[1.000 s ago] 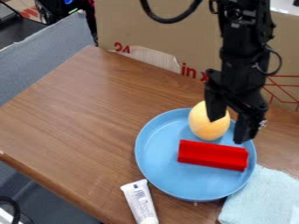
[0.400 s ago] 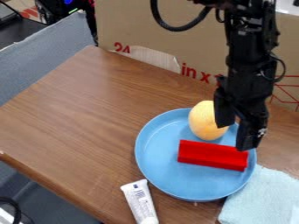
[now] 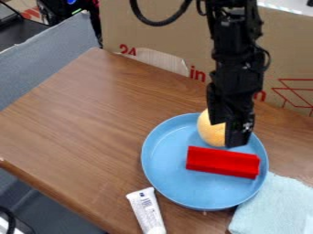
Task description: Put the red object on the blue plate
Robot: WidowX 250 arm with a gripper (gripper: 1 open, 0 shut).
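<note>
Camera view now, and the claw (image 3: 235, 137) hangs right of centre in the frame, its fingers apart, right over the far side of the blue plate (image 3: 166, 174)! Tight against it in the picture, partly covered by the dark fingers, sits the yellow-orange fruit (image 3: 210, 130), crowding the plate's upper part. Just below in the frame, there's the red bar (image 3: 222, 162), lying on the plate, right of its middle, with nothing gripping it. Down at lower right, the pale teal cloth (image 3: 274, 208) spreads just beside the plate. Bottom centre, a white tube (image 3: 145, 211) lies near the plate's lower left. Behind it all, a cardboard box (image 3: 166, 41) with red print spans the top, behind the arm (image 3: 232, 46).
</note>
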